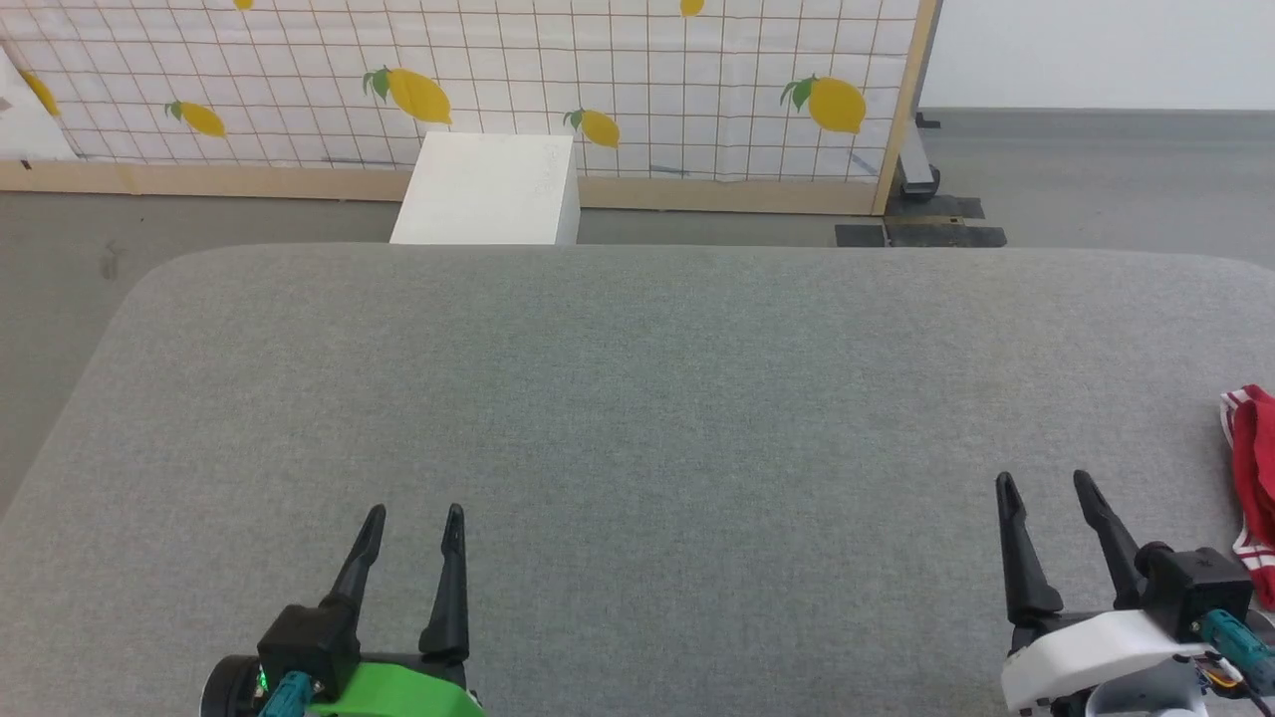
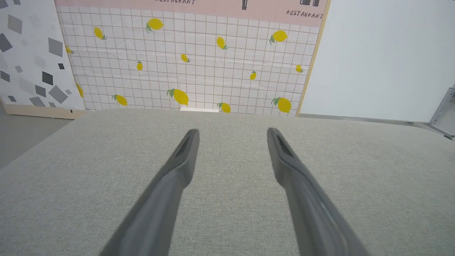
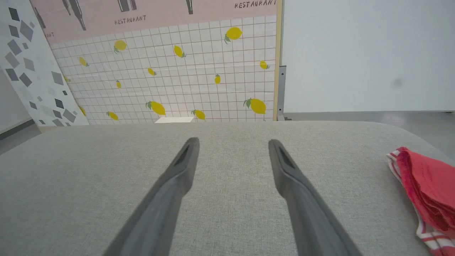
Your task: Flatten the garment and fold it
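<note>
The garment (image 1: 1255,478) is a bunched red jersey with red-and-white striped trim, lying at the far right edge of the grey table (image 1: 637,398) and cut off by the head view's border. It shows again at the right of the right wrist view, the garment (image 3: 426,185). Its lettering and number are hidden. My right gripper (image 1: 1044,486) stands open just left of it, not touching, seen also as my right gripper (image 3: 233,142). My left gripper (image 1: 413,513) is open over bare table at the lower left, nothing between its fingers, as the left gripper (image 2: 233,131) shows.
A white box (image 1: 488,189) stands on the floor beyond the table's far edge. Behind it runs a lemon-patterned grid panel (image 1: 598,80) with a wooden frame. Black floor plates (image 1: 921,234) lie at the back right. Grey fabric covers the table between the grippers.
</note>
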